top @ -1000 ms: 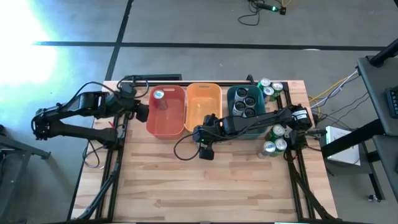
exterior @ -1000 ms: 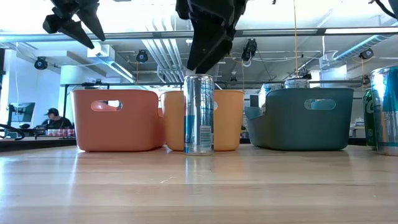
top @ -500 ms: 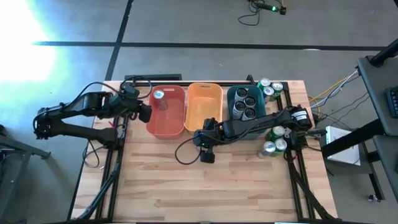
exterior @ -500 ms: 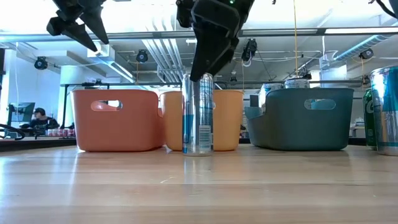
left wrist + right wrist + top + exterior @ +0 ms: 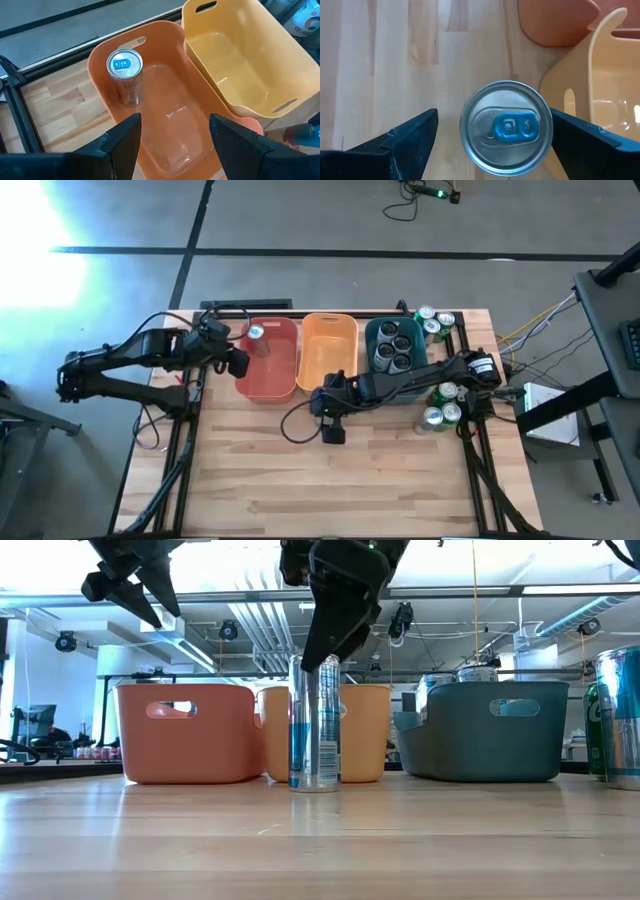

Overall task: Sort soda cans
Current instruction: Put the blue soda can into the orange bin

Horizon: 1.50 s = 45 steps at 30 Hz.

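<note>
A blue-and-silver soda can (image 5: 315,725) stands upright on the table in front of the orange bin (image 5: 326,350). My right gripper (image 5: 494,112) hangs open just over the can's silver top (image 5: 506,127), one finger at each side, with a gap on one side only. My left gripper (image 5: 175,117) is open and holds nothing above the red bin (image 5: 150,125). Another soda can (image 5: 125,75) stands in that bin's far left corner. The teal bin (image 5: 392,345) holds several dark cans.
The three bins stand side by side along the table's far edge. Green cans stand at the far right corner (image 5: 436,320) and by the right edge (image 5: 442,405). Bare wood (image 5: 330,480) fills the table's near half. A black cable (image 5: 290,425) loops beside my right gripper.
My left gripper has moved a little toward the table's right, farther over the red bin. My right gripper has come down slightly, and its fingers now reach the top of the standing can.
</note>
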{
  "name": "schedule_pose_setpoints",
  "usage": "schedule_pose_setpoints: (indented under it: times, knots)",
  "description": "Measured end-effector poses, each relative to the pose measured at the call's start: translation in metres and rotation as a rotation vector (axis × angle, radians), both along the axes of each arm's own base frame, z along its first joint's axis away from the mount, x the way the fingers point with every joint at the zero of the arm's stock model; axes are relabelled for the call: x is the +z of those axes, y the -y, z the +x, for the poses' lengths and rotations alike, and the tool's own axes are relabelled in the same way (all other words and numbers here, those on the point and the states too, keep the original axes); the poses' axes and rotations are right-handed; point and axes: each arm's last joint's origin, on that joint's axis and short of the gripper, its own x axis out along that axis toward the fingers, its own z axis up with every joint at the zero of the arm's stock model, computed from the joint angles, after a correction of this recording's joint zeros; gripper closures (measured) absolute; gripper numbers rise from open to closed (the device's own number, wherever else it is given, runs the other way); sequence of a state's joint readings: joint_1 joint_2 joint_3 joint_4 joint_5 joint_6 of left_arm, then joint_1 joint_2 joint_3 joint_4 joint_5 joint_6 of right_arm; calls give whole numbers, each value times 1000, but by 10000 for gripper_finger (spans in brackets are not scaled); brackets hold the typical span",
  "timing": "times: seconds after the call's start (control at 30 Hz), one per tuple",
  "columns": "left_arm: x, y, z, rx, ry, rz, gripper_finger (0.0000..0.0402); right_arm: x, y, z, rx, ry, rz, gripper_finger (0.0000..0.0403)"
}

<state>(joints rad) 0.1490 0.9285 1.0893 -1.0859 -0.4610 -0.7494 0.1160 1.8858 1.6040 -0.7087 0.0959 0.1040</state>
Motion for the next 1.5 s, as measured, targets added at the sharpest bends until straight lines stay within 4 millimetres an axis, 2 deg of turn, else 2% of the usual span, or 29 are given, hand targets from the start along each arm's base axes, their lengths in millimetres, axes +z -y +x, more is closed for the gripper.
schedule_pose_setpoints:
  times: [0.17,0.43,0.57,0.67,0.83,0.97,1.07,1.17,1.3,1.5]
  knots:
    - [4,5,5,-43,59,11,183,-4,1,0,-2,9,1,67]
    - [22,18,10,-200,210,97,183,-17,1,-2,-41,4,45,143]
    - [29,26,9,-294,252,147,183,-12,1,-1,-58,3,59,171]
    - [32,32,6,-351,265,172,183,8,0,2,-60,43,69,172]
    - [34,34,2,-373,271,180,183,68,3,6,-45,190,77,163]
    - [34,33,1,-360,268,195,183,107,14,12,-51,319,65,166]
    - [35,33,-1,-356,273,200,183,124,28,19,-88,390,-7,171]
    - [40,32,-9,-359,274,204,183,121,47,32,-118,399,-55,170]
    - [46,31,-29,-325,258,160,183,104,71,51,-164,367,-65,166]
    - [34,29,-48,-225,181,44,183,88,90,76,-152,375,-97,169]
